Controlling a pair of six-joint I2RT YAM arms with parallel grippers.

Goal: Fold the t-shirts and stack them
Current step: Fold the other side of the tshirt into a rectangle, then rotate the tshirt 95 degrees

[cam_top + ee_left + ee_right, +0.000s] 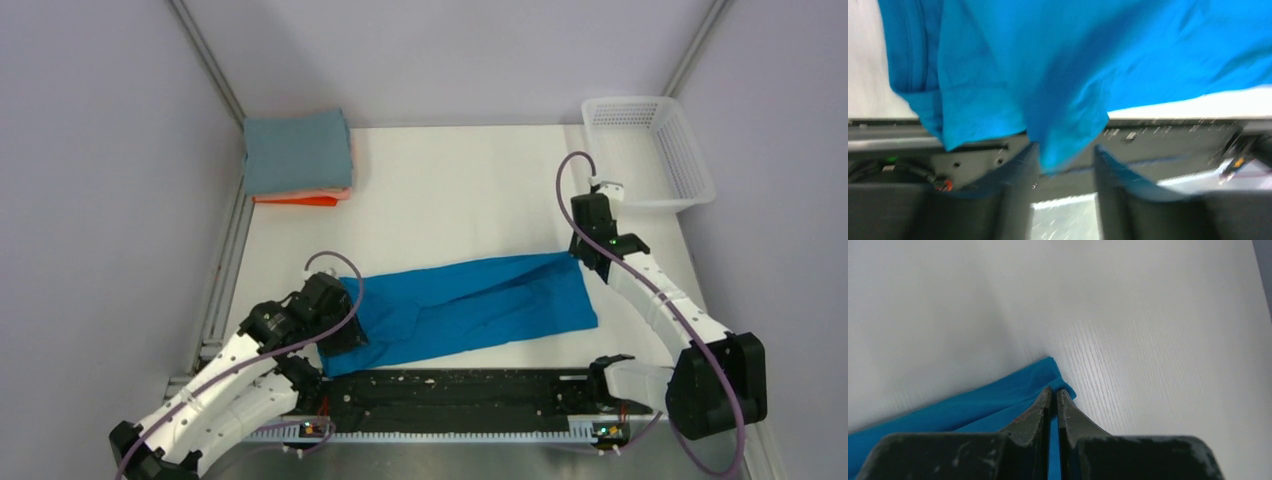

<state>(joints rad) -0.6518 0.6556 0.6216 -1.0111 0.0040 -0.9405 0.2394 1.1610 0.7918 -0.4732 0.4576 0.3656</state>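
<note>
A bright blue t-shirt (470,305) lies as a long band across the near part of the white table (460,190). My left gripper (340,335) is at its left end. In the left wrist view its jaws (1064,155) stand apart, and a hanging fold of the blue shirt (1048,60) dips between the fingertips. My right gripper (583,255) is at the shirt's far right corner. In the right wrist view it (1054,390) is shut on the corner of the blue cloth (998,400). A folded stack stands at the far left: grey-blue tee (297,150) on top, pink (335,193) and orange (295,201) beneath.
A white mesh basket (650,150) stands at the far right corner. A black strip (450,395) runs along the table's near edge between the arm bases. Grey walls close in the left, back and right sides.
</note>
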